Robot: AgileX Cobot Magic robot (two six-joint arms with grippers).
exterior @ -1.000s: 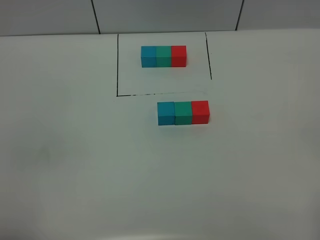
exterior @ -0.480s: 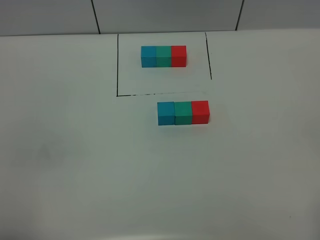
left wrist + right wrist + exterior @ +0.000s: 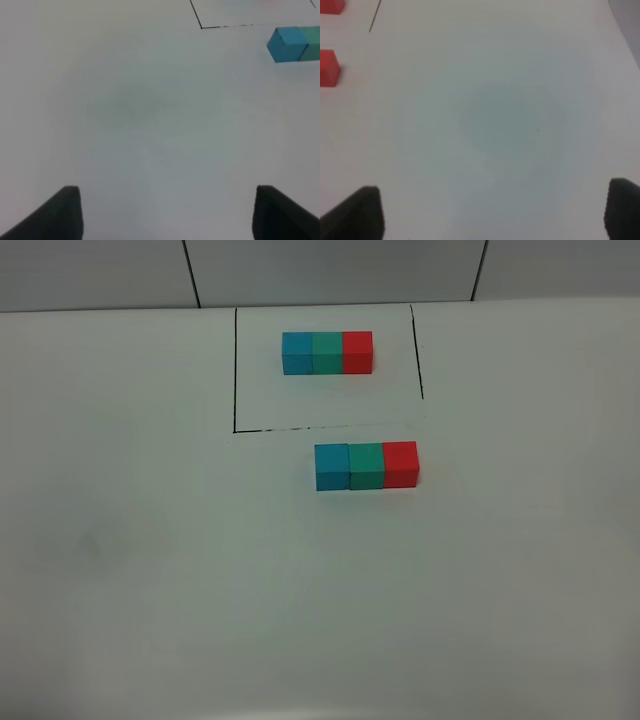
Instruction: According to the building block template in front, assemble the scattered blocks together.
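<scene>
- The building block template (image 3: 327,352), a blue, teal-green and red row, is seen inside the black outline (image 3: 235,370) on the white table (image 3: 150,540).
- The scattered blocks (image 3: 366,466) are lined up touching, in the same colour order, just outside the outline's near edge.
- The left gripper (image 3: 165,212) is spread wide, and nothing is held.
- The right gripper (image 3: 495,212) is likewise spread wide, and nothing is held.

White table (image 3: 150,570) carries two cube rows (image 3: 366,466).

Plain black hand (image 3: 165,212) fingertips (image 3: 65,210)
</scene>
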